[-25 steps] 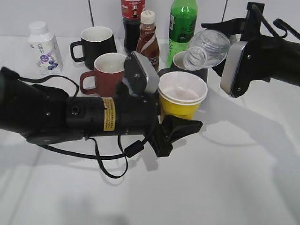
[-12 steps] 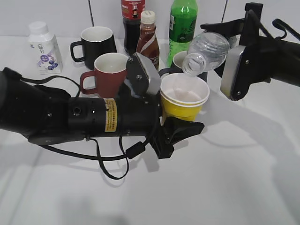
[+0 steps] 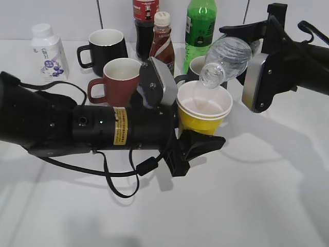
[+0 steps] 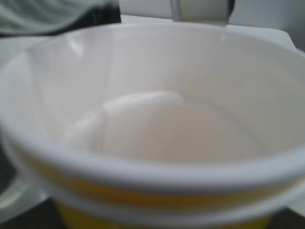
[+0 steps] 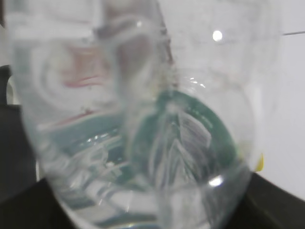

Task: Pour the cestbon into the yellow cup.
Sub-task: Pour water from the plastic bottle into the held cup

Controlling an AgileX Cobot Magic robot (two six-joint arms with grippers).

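Note:
My left gripper (image 3: pixel 198 135) is shut on the yellow cup (image 3: pixel 201 121) and holds it above the table. The cup's white inside fills the left wrist view (image 4: pixel 157 124). My right gripper (image 3: pixel 252 43) is shut on the cestbon (image 3: pixel 226 55), a clear capless bottle. The bottle is tipped down to the left, with its open mouth just above the cup's far rim. It fills the right wrist view (image 5: pixel 138 129), where its green label shows through the plastic. The jaws themselves show only at the bottom corners of both wrist views.
Behind the cup stand a red mug (image 3: pixel 117 78), a black mug (image 3: pixel 105 47), a dark mug (image 3: pixel 196 66), a brown sauce bottle (image 3: pixel 162 43), a tall green bottle (image 3: pixel 200 25), a dark cola bottle (image 3: pixel 145 20) and a white bottle (image 3: pixel 47 51) at far left.
The right gripper has tipped the cestbon further down and brought its mouth lower over the cup. The left gripper has shifted the yellow cup slightly to the right.

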